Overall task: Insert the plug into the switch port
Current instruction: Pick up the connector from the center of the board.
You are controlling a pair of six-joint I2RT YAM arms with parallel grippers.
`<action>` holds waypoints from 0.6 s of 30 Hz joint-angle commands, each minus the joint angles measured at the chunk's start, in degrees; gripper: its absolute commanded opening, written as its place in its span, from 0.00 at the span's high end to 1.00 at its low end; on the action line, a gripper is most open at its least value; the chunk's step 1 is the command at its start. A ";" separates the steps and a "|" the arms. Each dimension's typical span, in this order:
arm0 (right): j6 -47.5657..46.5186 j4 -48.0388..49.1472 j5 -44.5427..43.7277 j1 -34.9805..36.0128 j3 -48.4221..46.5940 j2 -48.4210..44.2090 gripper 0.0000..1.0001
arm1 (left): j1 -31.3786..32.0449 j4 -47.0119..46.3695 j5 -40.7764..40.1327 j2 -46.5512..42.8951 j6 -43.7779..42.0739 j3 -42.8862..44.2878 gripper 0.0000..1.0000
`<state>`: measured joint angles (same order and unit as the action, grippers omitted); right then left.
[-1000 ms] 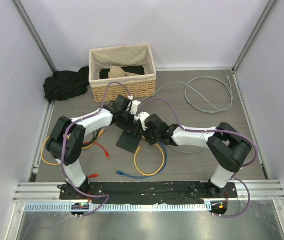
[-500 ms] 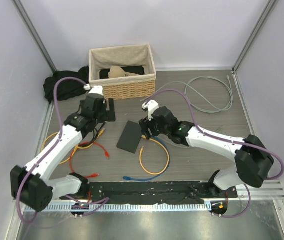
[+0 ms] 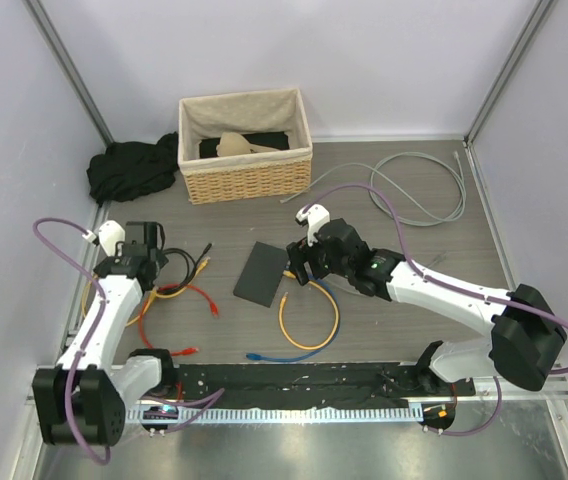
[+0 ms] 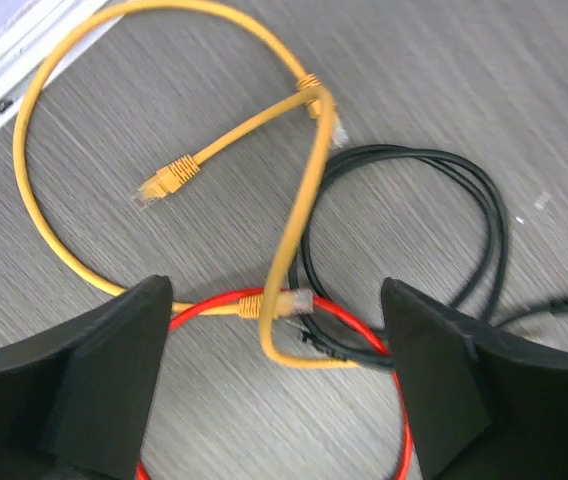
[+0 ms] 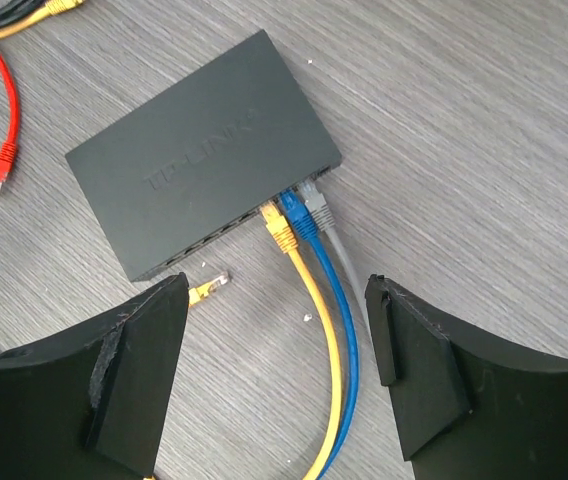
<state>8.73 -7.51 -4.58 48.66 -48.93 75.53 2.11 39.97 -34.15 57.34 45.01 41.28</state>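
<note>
Switch (image 5: 199, 165) lies flat mid-workspace, sockets facing my right gripper (image 5: 274, 300). Yellow plug (image 5: 282, 232) sits in a port beside blue plug (image 5: 294, 212) and grey plug (image 5: 316, 208), so those jaws stand wide, empty. Left gripper (image 4: 274, 300), also wide, hovers over loose cables (image 4: 294, 230), presumably scouting another.

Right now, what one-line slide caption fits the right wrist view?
Open right gripper near the switch, three plugs seated in its ports, a loose yellow plug lying beside it.

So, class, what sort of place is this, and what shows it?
Probably a robotics test cell: plain white wall panels enclose a grey wood-grain table holding a flat dark-grey network switch and yellow patch cable.
</note>
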 commanded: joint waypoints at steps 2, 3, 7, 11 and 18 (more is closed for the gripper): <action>0.32 0.83 -0.08 -0.06 -0.03 -1.43 0.21 | -4.12 -7.61 1.90 5.67 2.36 0.90 0.19; 0.41 1.00 -0.08 -0.06 0.15 -1.35 0.21 | -4.22 -7.88 1.98 7.68 2.27 1.35 0.26; 0.15 0.92 -0.95 -0.06 0.32 -1.70 0.21 | -4.66 -6.05 2.51 9.37 1.22 7.13 0.70; -0.21 0.65 -2.27 -0.06 0.50 -3.28 0.21 | -4.75 -2.45 2.77 7.79 -3.70 18.28 0.98; -0.56 0.04 -3.59 -0.24 0.41 -3.81 0.21 | -3.17 4.60 4.00 8.75 -9.06 40.01 0.98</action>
<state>8.71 -8.64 -6.24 48.64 -48.07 73.41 -1.89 42.04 -29.93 67.40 39.70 74.56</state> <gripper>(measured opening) 0.790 0.054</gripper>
